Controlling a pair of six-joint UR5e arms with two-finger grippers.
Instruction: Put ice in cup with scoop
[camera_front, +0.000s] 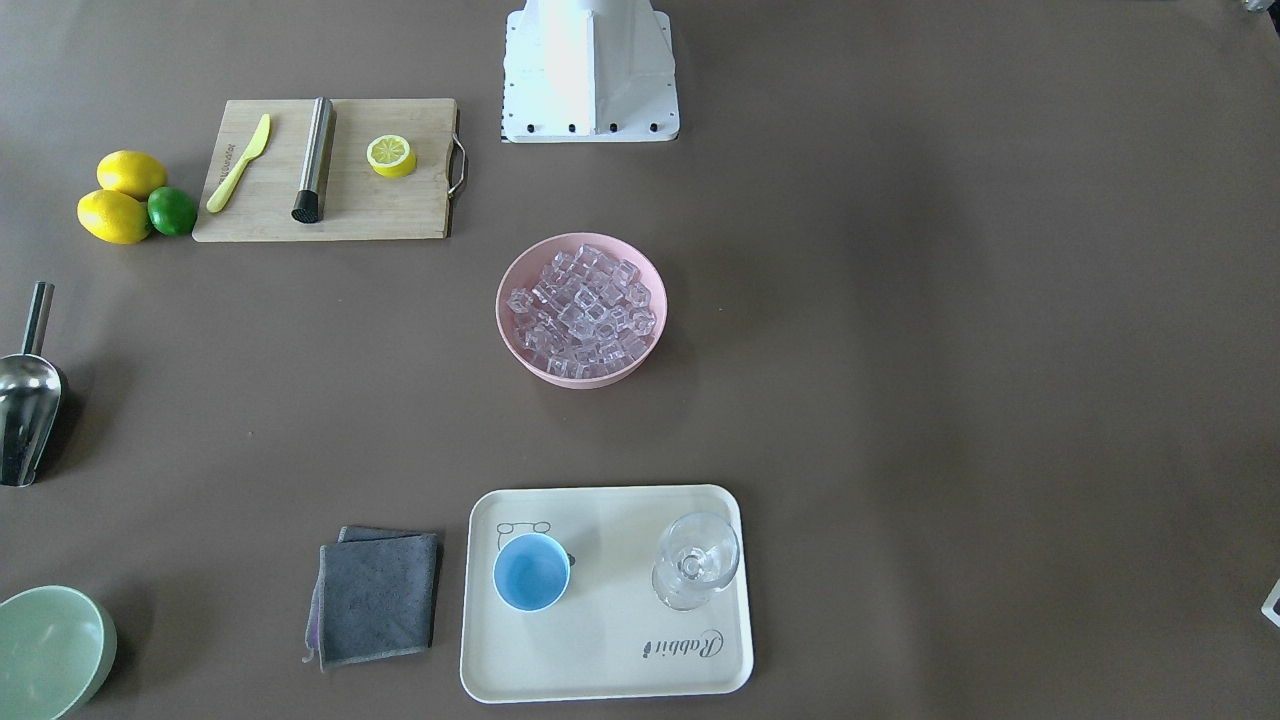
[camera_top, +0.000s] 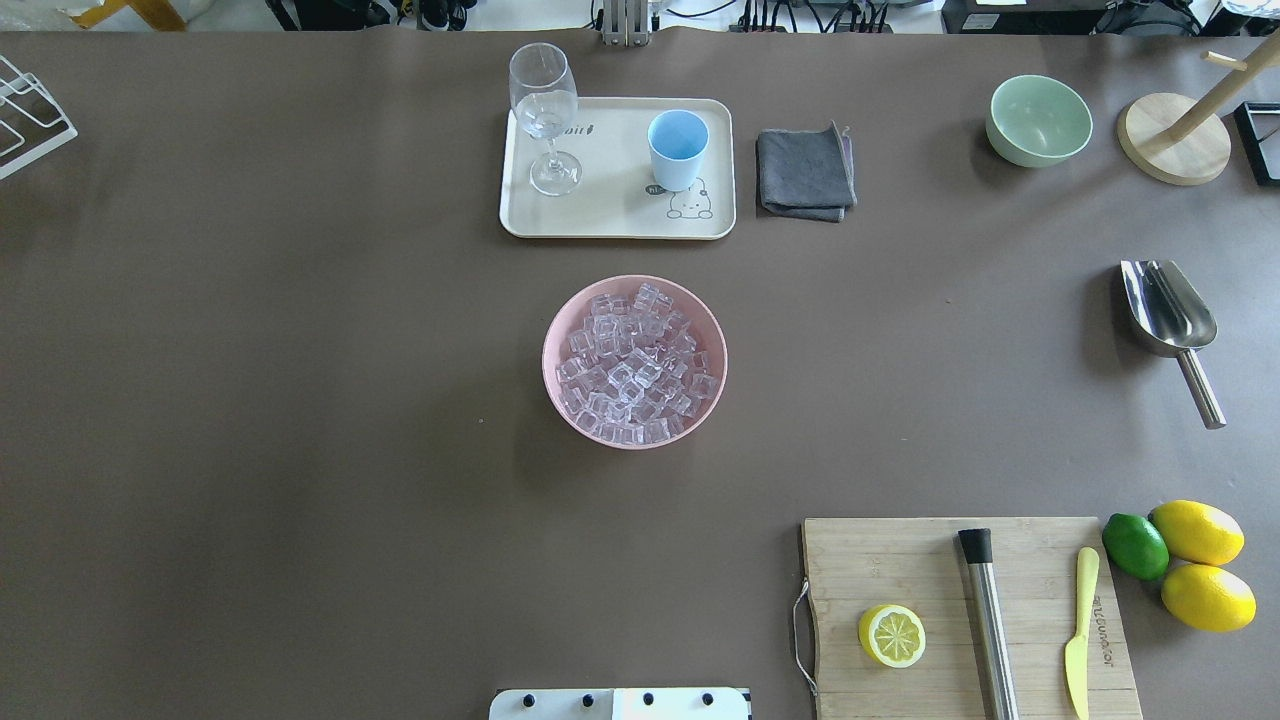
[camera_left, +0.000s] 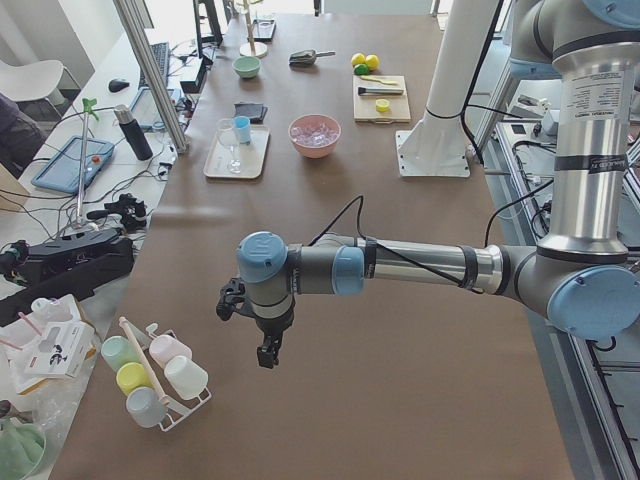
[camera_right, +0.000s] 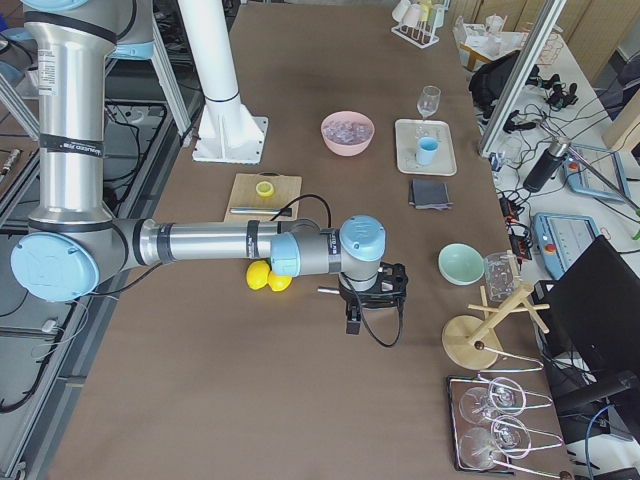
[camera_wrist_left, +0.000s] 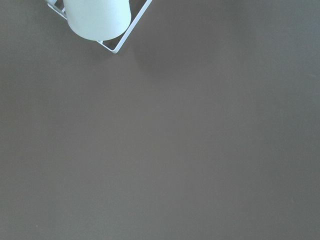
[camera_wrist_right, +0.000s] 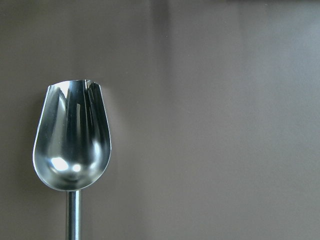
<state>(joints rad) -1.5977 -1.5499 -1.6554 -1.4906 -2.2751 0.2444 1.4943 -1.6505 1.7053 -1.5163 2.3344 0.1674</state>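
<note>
Front-facing view: the ice (camera_front: 582, 312) is lying heaped in a pink bowl (camera_front: 585, 377) mid-worktop (camera_front: 950, 350). The cup (camera_front: 531, 572) is standing upright and empty on a cream tray (camera_front: 600, 640), beside a stemmed glass (camera_front: 697, 560). The scoop (camera_front: 27, 405) is lying on the worktop, well apart from bowl and tray.

Overhead view: the scoop's handle is pointing toward the robot.

Exterior left view: the left arm (camera_left: 400, 265) is hovering over bare worktop. Whether the left jaws are parted cannot be told.

Exterior right view: the right arm (camera_right: 200, 242) is hanging the right jaws above the scoop. Their opening cannot be told.

Left wrist view: a white wire rack (camera_wrist_left: 116, 50) is showing at the corner.

Right wrist view: the scoop's trough is lying empty.
</note>
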